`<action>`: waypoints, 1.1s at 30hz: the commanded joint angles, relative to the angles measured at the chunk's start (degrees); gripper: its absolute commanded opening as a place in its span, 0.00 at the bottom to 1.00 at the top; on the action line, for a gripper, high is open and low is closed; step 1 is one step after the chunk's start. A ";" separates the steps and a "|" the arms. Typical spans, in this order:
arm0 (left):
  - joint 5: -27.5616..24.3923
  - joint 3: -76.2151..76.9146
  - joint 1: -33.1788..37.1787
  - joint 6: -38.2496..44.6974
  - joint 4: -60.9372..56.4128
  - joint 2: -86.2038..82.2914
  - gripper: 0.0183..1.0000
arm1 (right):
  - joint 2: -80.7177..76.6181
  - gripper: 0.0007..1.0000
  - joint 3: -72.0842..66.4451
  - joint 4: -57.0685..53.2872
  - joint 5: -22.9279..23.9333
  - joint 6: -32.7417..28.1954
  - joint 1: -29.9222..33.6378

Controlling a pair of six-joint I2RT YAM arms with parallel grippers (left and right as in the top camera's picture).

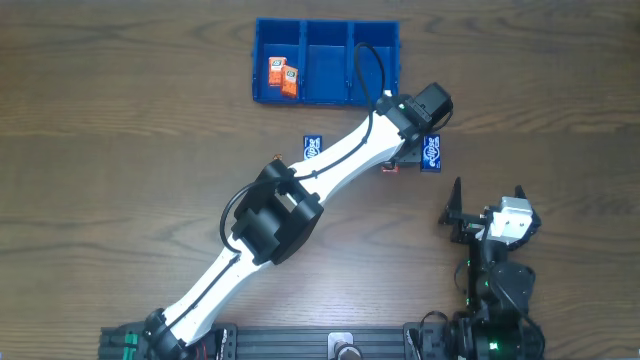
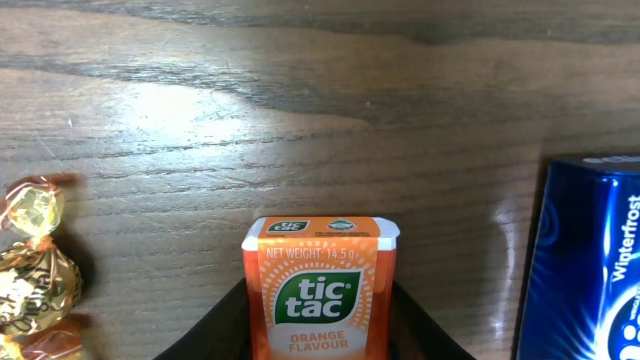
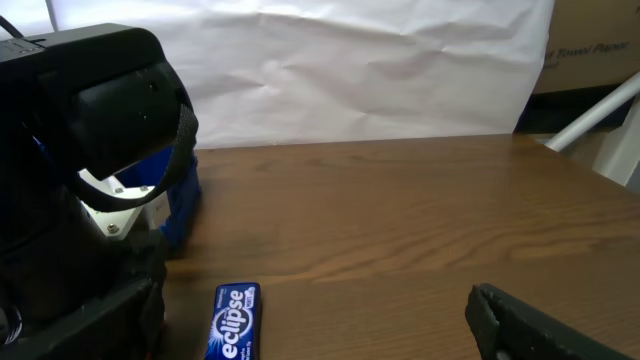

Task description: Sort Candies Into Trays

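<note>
Orange candy box (image 2: 320, 270) lies nearest the left wrist lens, between the fingers of your left pincer (image 2: 320, 310), which press against both its sides. Gold-wrapped sweets (image 2: 30, 265) lie on one side of it on the wooden surface (image 2: 300, 120) and a blue mint pack (image 2: 590, 260) on the other, neither touching the box.

From above, the blue tray (image 1: 327, 22) stands at the far edge, with two matching orange boxes (image 1: 283, 75) in its left compartment. A second blue pack (image 1: 313, 149) lies just left of the arm. Your right pincer (image 1: 486, 200) rests near its base, spread wide, holding nothing.

From the right wrist, the mint pack lies flat on the surface beside the left arm.

Judgement: lift straight up to clear both neighbours, carry the box to the left compartment, and let go low so it does not bounce out.
</note>
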State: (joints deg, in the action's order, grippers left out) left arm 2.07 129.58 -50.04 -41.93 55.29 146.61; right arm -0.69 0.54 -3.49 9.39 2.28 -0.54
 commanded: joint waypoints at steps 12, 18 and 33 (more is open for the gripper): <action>8.87 3.04 7.50 8.11 1.09 -13.62 0.28 | 0.28 1.00 -0.07 -0.24 -0.07 -0.44 0.28; 10.27 3.04 20.83 15.67 3.65 -23.85 0.26 | 0.28 1.00 -0.07 -0.24 -0.07 -0.44 0.28; 3.78 2.91 29.27 22.25 2.71 -11.54 0.26 | 0.28 1.00 -0.07 -0.24 -0.07 -0.44 0.28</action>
State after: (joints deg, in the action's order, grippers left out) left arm 7.09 132.62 -21.34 -21.76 58.06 133.05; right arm -0.69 0.54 -3.49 9.39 2.28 -0.54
